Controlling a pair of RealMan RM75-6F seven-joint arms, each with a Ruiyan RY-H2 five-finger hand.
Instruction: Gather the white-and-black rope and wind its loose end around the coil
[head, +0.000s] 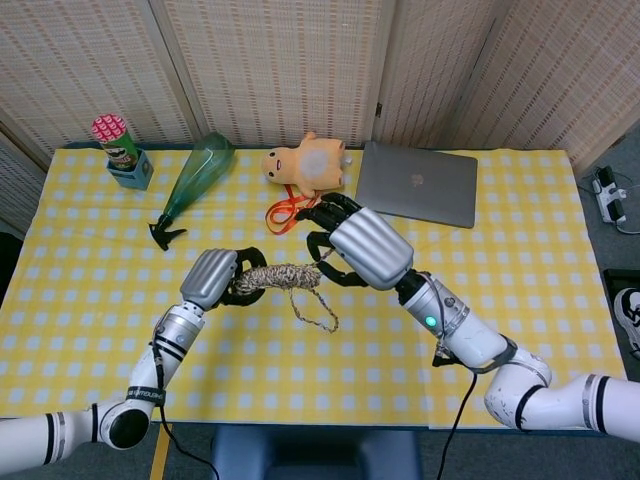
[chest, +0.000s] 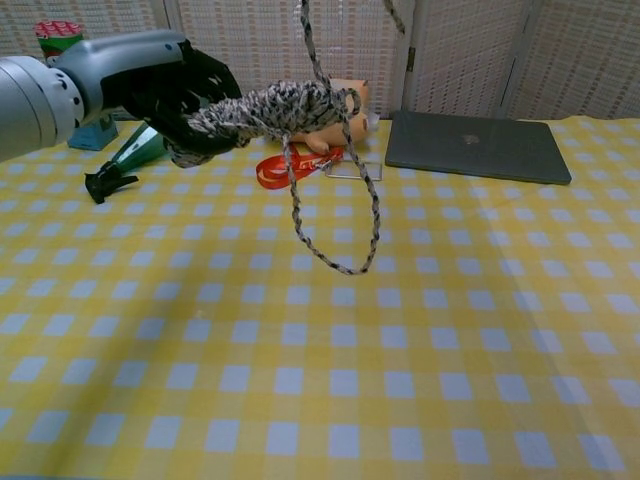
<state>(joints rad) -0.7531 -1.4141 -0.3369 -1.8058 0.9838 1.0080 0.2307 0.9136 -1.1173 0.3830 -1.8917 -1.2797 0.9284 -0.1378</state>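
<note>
Looking down from the head view, the left hand clutches one end of the rope coil above the middle of the yellow checked table, fingers wrapped round it, while the right hand curls at the coil's right end, apparently pinching the loose end to lead it around, though I cannot tell for sure. From the chest view, the coil is held out level, so a slack loop dangles clear of the cloth, and the strand runs up out of frame where the right hand is unseen.

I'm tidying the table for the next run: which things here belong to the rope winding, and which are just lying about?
In the job:
rope coil, gripped by the left hand
loose end, hanging in a loop
right hand, beside the coil

Lying about:
laptop
plush toy
orange lanyard
green bottle
chips can
</note>
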